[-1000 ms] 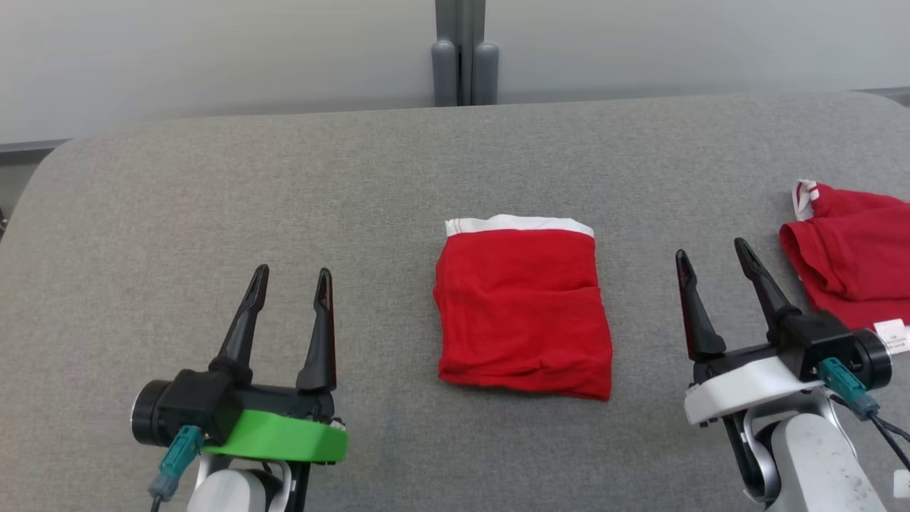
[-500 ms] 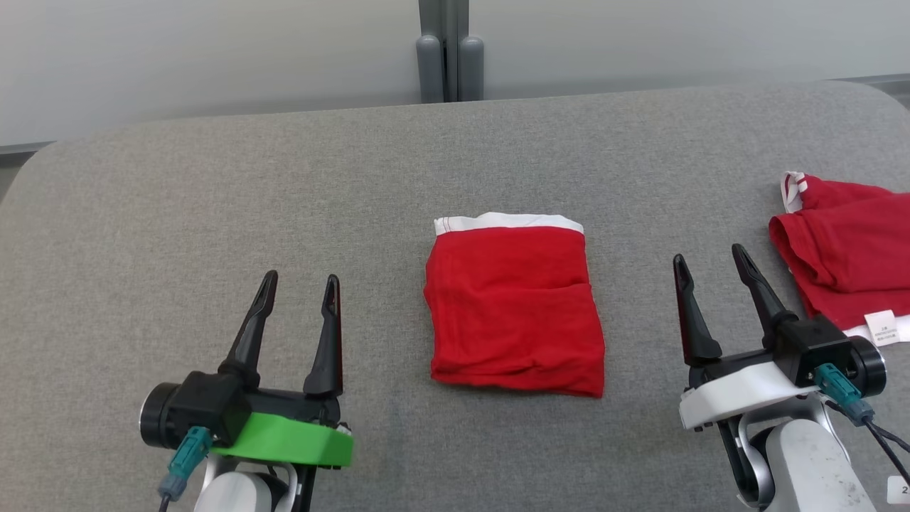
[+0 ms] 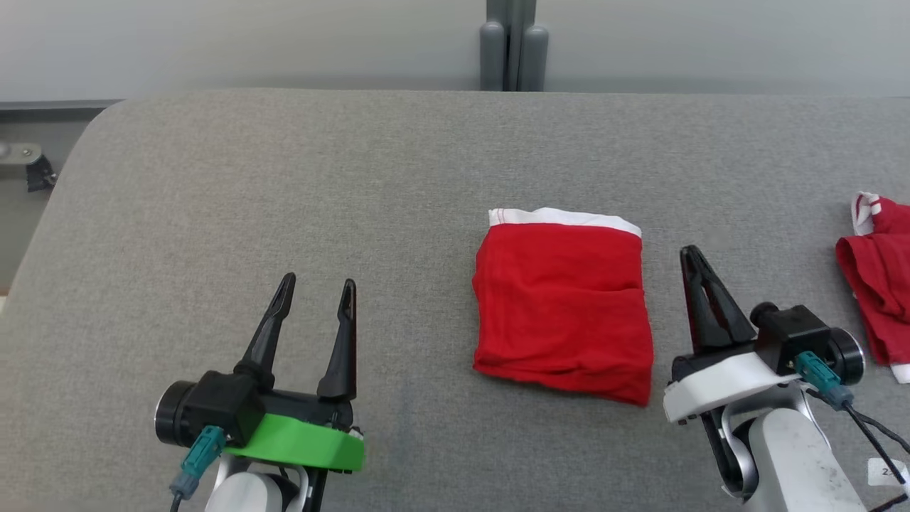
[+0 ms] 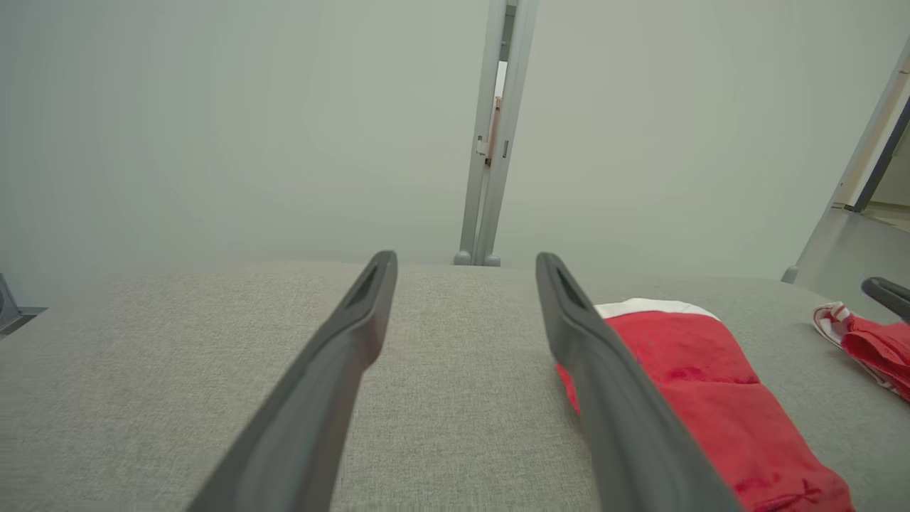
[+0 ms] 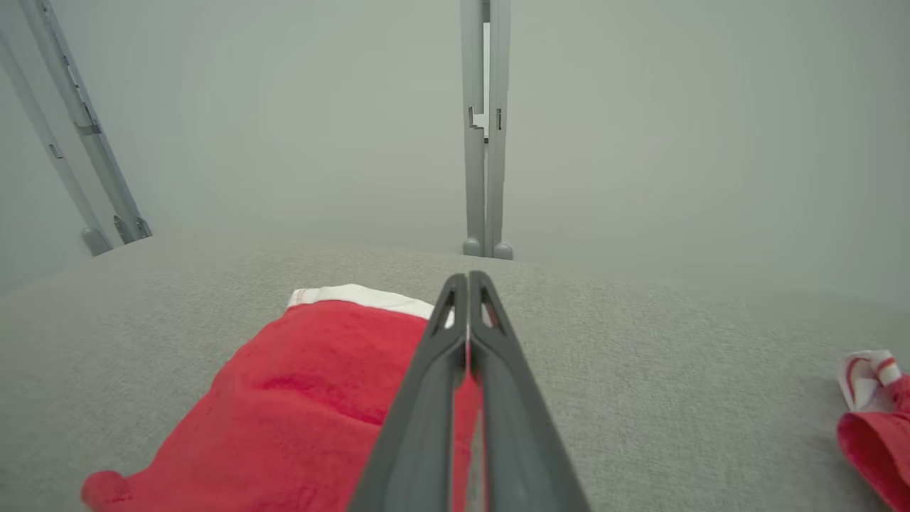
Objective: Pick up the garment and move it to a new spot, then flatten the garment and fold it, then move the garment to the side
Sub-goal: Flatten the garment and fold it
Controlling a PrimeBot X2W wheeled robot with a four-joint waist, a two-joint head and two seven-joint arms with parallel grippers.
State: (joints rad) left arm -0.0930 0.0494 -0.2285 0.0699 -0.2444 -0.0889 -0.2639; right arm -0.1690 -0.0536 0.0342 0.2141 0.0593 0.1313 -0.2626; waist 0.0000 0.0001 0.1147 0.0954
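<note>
The garment point(image 3: 565, 309) is red with a white waistband, folded into a neat rectangle in the middle of the grey padded table point(image 3: 320, 178). It also shows in the left wrist view as the garment point(image 4: 697, 384) and in the right wrist view as the garment point(image 5: 306, 412). My right gripper point(image 3: 691, 256) hovers just right of it, fingers pressed together, nothing between them; the right gripper point(image 5: 467, 279) tips meet. My left gripper point(image 3: 317, 284) stands open well to the left of the garment, empty, and the left gripper point(image 4: 466, 259) shows a wide gap.
A second red garment point(image 3: 878, 306) with white trim lies crumpled at the table's right edge. A grey post point(image 3: 512, 46) stands behind the far edge. The table's rounded left corner point(image 3: 92, 121) is in view.
My right gripper has shut; its two fingers were spread before. The head camera has turned, shifting the whole picture to the right. The folded garment lies as it did.
</note>
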